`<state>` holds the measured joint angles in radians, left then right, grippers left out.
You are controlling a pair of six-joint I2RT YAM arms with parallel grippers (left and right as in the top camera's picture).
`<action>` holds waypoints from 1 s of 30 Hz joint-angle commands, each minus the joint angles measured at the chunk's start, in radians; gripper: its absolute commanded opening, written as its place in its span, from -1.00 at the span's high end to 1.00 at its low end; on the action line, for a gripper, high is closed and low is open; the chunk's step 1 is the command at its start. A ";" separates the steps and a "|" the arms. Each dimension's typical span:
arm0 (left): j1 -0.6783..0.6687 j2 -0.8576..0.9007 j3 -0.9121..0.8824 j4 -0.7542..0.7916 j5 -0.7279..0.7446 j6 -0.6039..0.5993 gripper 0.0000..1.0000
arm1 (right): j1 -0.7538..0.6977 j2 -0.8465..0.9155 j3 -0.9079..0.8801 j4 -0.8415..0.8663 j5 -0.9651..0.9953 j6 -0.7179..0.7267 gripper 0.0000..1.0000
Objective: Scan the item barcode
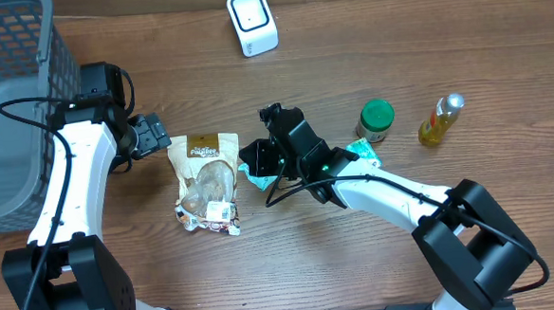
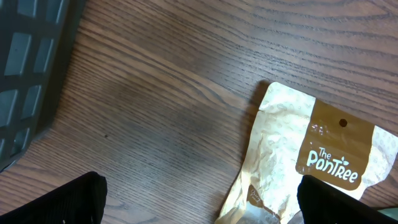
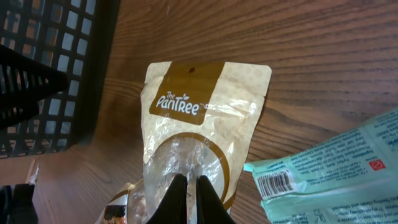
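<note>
A tan "PanTree" pouch (image 1: pixel 205 173) lies flat on the wood table, with a white barcode label (image 1: pixel 223 212) at its near end. My left gripper (image 1: pixel 151 135) hovers open at the pouch's top left corner. In the left wrist view its fingers (image 2: pixel 62 202) straddle bare wood and the pouch (image 2: pixel 311 155) edge. My right gripper (image 1: pixel 249 161) reaches in from the right, shut. In the right wrist view its tips (image 3: pixel 188 178) are together in the air, not on the pouch's (image 3: pixel 199 112) clear window. No film is pinched. The white scanner (image 1: pixel 252 21) stands at the table's far edge.
A grey wire basket (image 1: pixel 9 112) fills the left side, close behind the left arm. A teal packet (image 3: pixel 329 168) with its own barcode lies under the right arm. A green-lidded jar (image 1: pixel 377 118) and a yellow oil bottle (image 1: pixel 441 120) stand at the right.
</note>
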<state>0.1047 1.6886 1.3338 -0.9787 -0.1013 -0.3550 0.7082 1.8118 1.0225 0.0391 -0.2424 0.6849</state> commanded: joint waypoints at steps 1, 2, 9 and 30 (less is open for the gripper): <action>0.000 -0.023 0.005 0.000 0.001 0.022 -0.99 | -0.013 0.051 0.019 0.020 0.024 -0.014 0.92; 0.000 -0.023 0.005 0.000 0.001 0.022 -0.99 | -0.015 0.060 0.019 0.023 0.024 -0.014 0.92; 0.000 -0.023 0.005 0.000 0.001 0.022 -0.99 | -0.061 0.178 0.019 0.043 0.020 -0.012 0.93; 0.000 -0.023 0.005 0.000 0.001 0.022 -0.99 | -0.095 0.101 0.020 0.045 -0.163 -0.119 0.90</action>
<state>0.1047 1.6886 1.3338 -0.9787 -0.1013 -0.3550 0.6094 1.9766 1.0451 0.0849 -0.3737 0.6197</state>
